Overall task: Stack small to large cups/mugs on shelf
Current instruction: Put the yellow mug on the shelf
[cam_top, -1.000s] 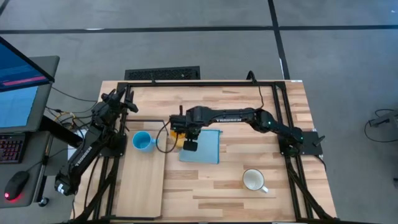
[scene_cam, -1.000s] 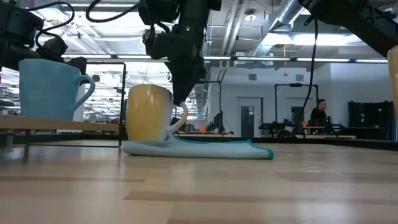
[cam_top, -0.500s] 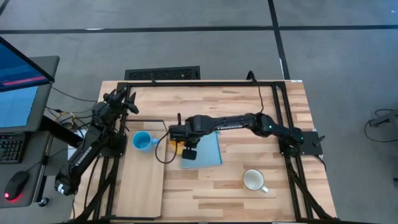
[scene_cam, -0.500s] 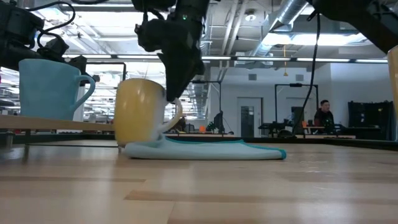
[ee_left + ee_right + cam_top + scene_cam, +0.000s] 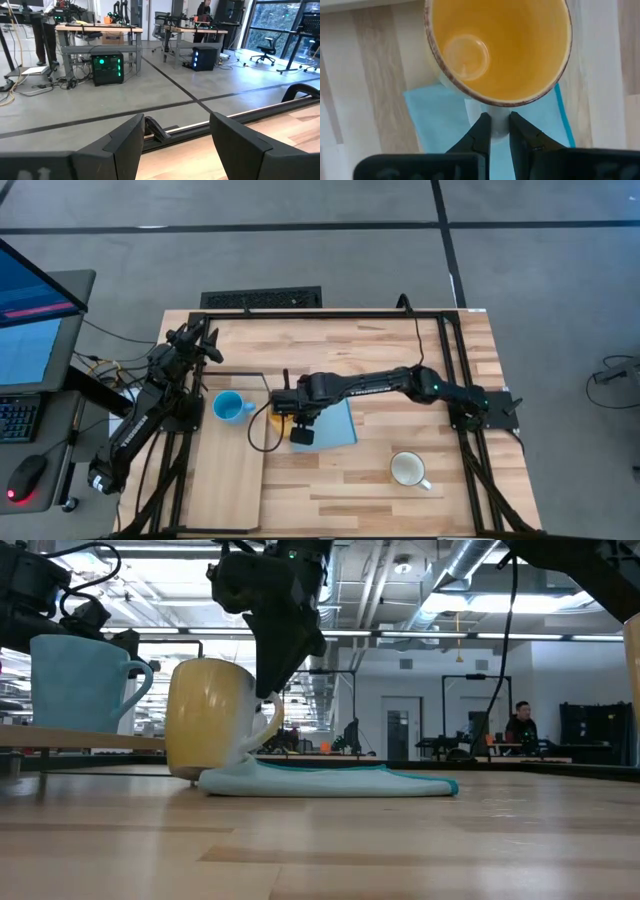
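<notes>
Right now the right gripper (image 5: 499, 131) has its fingers pinched on the white handle of the orange mug (image 5: 497, 47), and in the low view the mug (image 5: 208, 718) sits at the cloth's (image 5: 330, 779) edge, its base touching or only just off the wood; I cannot tell which. From above, that mug (image 5: 286, 423) lies at about 9 o'clock of the cloth (image 5: 335, 423), just beside the shelf (image 5: 228, 470), whose near edge and thin wire frame (image 5: 240, 374) stand between it and the blue mug (image 5: 229, 406) already on the board. The main risk, as I judge it, is the thin grip: held by the handle alone, the mug could swing or twist out of the fingers, and a low carry could catch its base on the cloth fold or knock it against the shelf's raised edge. Drifting toward 9 o'clock could also bump the blue mug. The white mug (image 5: 408, 469) stands well apart at about 5 o'clock of the cloth, out of the way. The left gripper (image 5: 175, 145) waits with fingers spread and empty near the table's far left corner, at about 11 o'clock of the blue mug. Open board lies toward 6 o'clock of the blue mug, so room to set down is ample there.
</notes>
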You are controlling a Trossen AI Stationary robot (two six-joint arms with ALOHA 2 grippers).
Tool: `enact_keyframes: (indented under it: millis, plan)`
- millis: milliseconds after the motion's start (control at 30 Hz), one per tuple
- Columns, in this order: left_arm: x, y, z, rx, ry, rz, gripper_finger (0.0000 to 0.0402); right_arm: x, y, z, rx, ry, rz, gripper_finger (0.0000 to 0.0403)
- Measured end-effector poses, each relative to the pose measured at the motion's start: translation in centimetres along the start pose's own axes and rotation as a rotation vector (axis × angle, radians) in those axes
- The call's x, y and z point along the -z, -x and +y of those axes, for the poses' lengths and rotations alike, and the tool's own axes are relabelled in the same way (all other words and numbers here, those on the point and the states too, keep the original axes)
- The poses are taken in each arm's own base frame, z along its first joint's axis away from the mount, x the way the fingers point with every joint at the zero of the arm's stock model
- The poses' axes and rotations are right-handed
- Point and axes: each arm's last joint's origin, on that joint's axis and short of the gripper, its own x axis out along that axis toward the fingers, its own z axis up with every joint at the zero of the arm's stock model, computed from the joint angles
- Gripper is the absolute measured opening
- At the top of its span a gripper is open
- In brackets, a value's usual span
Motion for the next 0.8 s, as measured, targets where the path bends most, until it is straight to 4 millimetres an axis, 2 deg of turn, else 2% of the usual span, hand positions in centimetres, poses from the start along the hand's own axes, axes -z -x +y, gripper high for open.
enact_keyframes:
  millis: [300, 600, 800]
  plan:
    - [0.00, 0.00, 0.00, 0.000, 0.004, 0.000, 0.0217, 0.01, 0.00, 0.03, 0.000, -0.012, 0.000, 0.0062]
    - [0.00, 0.00, 0.00, 0.000, 0.004, 0.000, 0.0217, 0.01, 0.02, 0.15, -0.002, -0.005, -0.001, 0.0119]
    - [0.01, 0.00, 0.00, 0.001, 0.004, 0.000, 0.0217, 0.05, 0.02, 0.16, -0.002, -0.003, 0.002, 0.0138]
